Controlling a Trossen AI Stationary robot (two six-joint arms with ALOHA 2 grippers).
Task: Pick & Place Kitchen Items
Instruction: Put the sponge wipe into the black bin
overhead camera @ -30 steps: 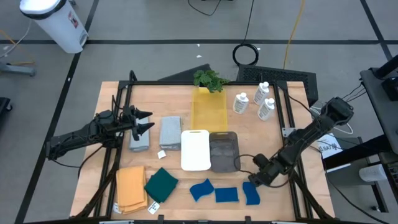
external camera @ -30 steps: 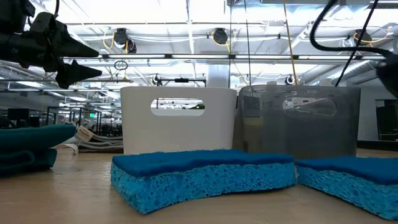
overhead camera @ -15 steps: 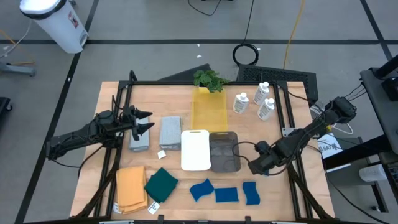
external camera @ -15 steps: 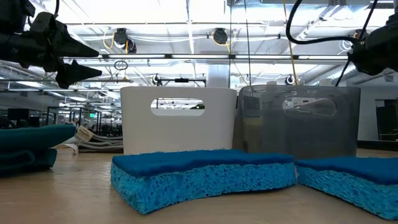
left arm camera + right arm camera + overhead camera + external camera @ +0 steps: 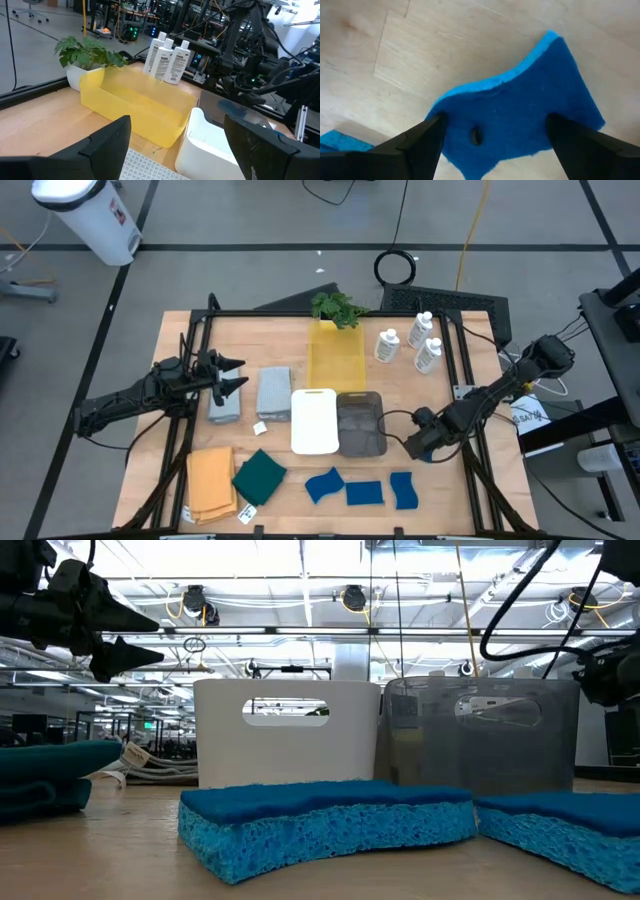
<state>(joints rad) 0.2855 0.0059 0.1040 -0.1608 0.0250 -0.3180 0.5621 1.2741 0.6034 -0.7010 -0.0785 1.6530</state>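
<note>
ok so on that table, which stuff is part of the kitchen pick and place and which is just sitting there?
Job items:
- blue sponges
- grey cloths
- orange-tan cloth
- dark green cloth
- white bottles

Probably the drop spots:
- yellow bin
- white bin
- grey bin

Just lying about:
- potted plant

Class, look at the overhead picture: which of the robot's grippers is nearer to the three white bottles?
Right. The right gripper hangs beside the grey bin, on the bottles' side of the table; the left gripper hovers over the grey cloths across the table.
</note>
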